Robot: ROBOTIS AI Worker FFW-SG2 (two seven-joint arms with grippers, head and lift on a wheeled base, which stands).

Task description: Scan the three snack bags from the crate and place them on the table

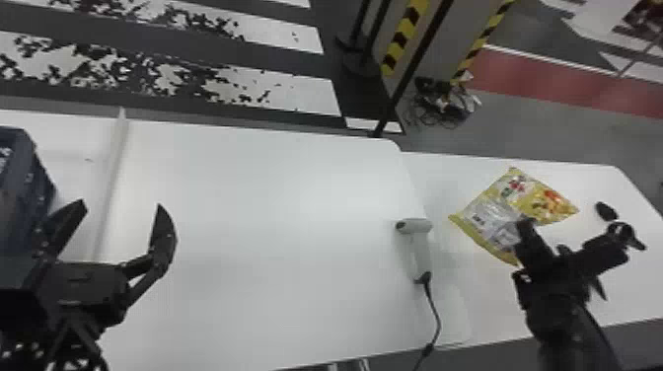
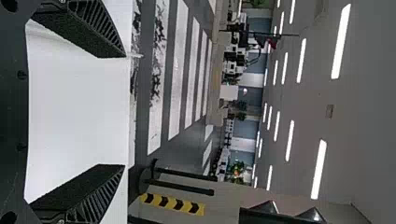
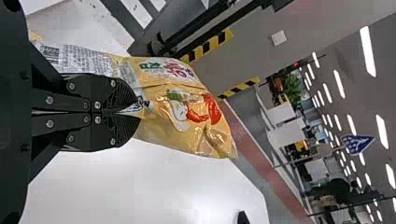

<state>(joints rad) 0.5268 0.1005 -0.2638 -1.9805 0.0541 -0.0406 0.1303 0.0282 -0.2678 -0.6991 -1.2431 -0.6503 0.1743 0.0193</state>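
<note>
Fingers, right: the right gripper [image 1: 527, 224] has its two black fingers pinched tight on a piece of the yellow snack bag [image 1: 518, 202].
Fingers, left: the left gripper [image 1: 121, 204] has its two fingers spread wide, with nothing between them.
Snack bag: it is up over the white table on the right [image 1: 611, 182], tilted. It has a shiny yellow front with red and green bits on it. A barcode [image 3: 50, 53] shows on its pale part in the right wrist view. I can't tell if the bag touches the table.
Scanner: the white hand scanner [image 1: 419, 246] lies on the big middle table [image 1: 271, 222], near its right edge. Its nose points left. The bag is to its right, not touching it.
Cord: a black cord [image 1: 436, 315] runs from the scanner's handle toward the robot.
Crate: the dark blue crate [image 1: 19, 197] sits at the far left.
Small black thing: it [image 1: 606, 211] is to the right of the bag; I can't tell what it is.
</note>
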